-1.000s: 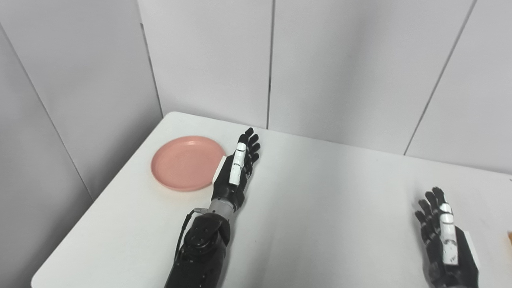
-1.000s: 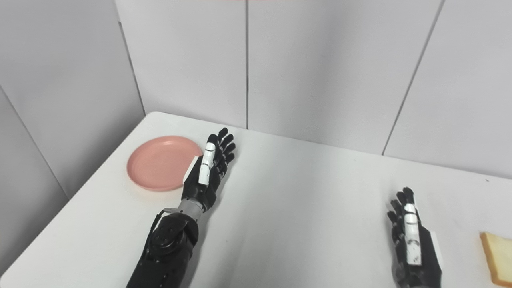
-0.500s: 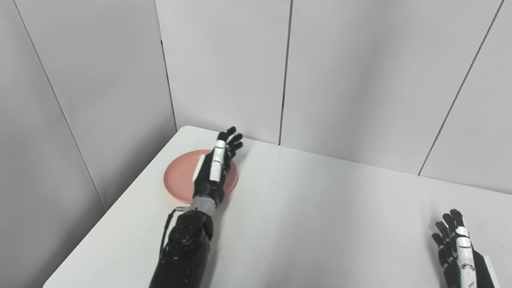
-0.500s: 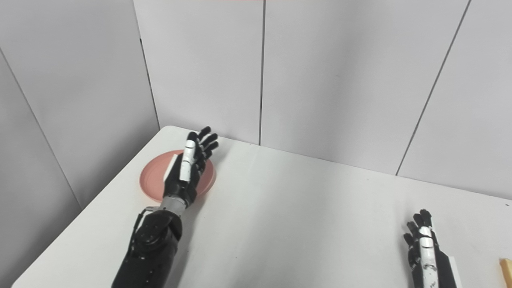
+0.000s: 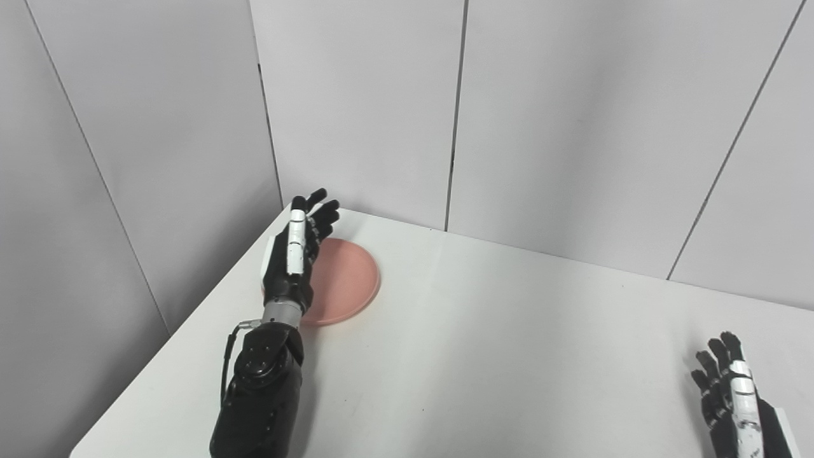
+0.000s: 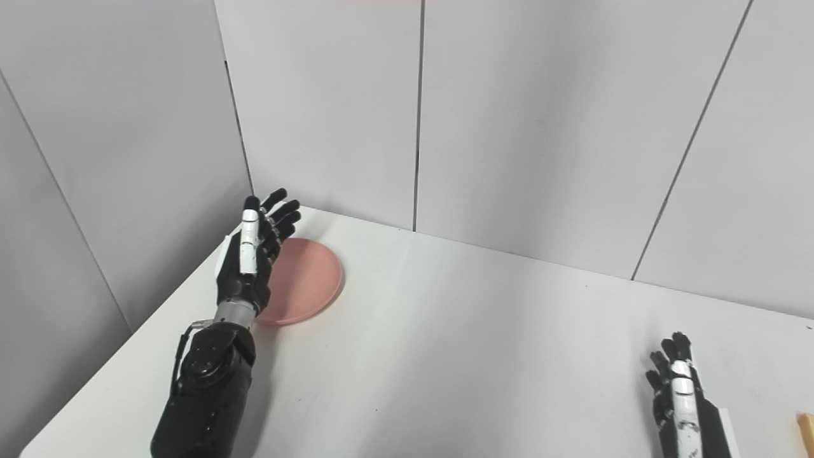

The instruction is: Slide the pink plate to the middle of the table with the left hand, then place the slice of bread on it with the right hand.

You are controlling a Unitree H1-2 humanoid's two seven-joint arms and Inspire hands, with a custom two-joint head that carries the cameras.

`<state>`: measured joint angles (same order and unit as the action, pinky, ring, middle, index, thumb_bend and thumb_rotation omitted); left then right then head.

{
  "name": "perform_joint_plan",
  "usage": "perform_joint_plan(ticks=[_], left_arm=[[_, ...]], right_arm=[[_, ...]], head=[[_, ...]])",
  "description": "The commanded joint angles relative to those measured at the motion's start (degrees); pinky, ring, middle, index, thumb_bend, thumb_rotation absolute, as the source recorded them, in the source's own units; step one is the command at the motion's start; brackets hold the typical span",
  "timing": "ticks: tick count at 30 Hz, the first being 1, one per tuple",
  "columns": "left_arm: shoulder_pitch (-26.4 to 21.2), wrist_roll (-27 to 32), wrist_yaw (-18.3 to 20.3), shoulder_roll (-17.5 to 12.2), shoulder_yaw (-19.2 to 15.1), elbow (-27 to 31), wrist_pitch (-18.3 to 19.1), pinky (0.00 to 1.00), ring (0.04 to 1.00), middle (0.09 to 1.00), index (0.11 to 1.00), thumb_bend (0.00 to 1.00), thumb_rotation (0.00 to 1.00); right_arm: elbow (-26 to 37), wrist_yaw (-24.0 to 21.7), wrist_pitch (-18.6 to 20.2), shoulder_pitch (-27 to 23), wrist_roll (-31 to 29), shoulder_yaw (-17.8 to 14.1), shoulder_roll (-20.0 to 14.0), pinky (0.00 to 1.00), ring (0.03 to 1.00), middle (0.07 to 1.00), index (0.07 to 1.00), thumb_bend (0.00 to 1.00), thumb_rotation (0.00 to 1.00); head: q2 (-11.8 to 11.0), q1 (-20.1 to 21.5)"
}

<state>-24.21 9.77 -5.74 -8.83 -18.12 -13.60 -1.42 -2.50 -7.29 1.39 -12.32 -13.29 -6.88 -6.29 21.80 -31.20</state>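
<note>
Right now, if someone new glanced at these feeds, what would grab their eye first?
The pink plate near the table's far left corner, the only colour on the white surface. Next, the left hand, open, fingers extended, covering the plate's left edge. The right hand is open at the lower right; a sliver of the bread shows at the right edge.

- Your left hand [image 5: 291, 261] is edge-up above the far-left side of the pink plate [image 5: 343, 280], fingers [image 5: 320, 213] straight and spread.
- The plate lies right of those fingers on the white table [image 5: 496, 356].
- Your right hand [image 5: 731, 407] rests at the near right, fingers extended.
</note>
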Motion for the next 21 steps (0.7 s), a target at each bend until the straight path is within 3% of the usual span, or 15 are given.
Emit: perform_joint_plan(ticks=[1, 11, 21], left_arm=[[-2.7, -0.5, -1.2, -1.9, -0.9, 0.1, -3.3, 0.89, 0.830, 0.799, 0.805, 0.68, 1.00], [-3.1, 0.7, -2.7, -3.4, -3.4, -4.4, -6.5, 0.82, 0.818, 0.797, 0.808, 0.68, 1.00], [-3.6, 0.9, -4.4, -4.9, -5.4, -9.2, -8.6, 0.84, 0.819, 0.793, 0.827, 0.68, 1.00]], right_arm=[[2.0, -0.4, -2.6, -1.7, -0.1, -0.1, -0.5, 1.00, 0.982, 0.992, 1.000, 0.54, 0.91], [2.5, -0.5, -2.5, -1.6, -0.6, -0.3, -0.3, 1.00, 0.980, 0.985, 0.996, 0.52, 0.89], [3.1, -1.2, -1.9, -1.6, -1.9, -0.7, -0.4, 1.00, 0.985, 0.993, 1.000, 0.52, 0.87]], head=[[0.1, 0.0], [0.3, -0.2], [-0.1, -0.7]])
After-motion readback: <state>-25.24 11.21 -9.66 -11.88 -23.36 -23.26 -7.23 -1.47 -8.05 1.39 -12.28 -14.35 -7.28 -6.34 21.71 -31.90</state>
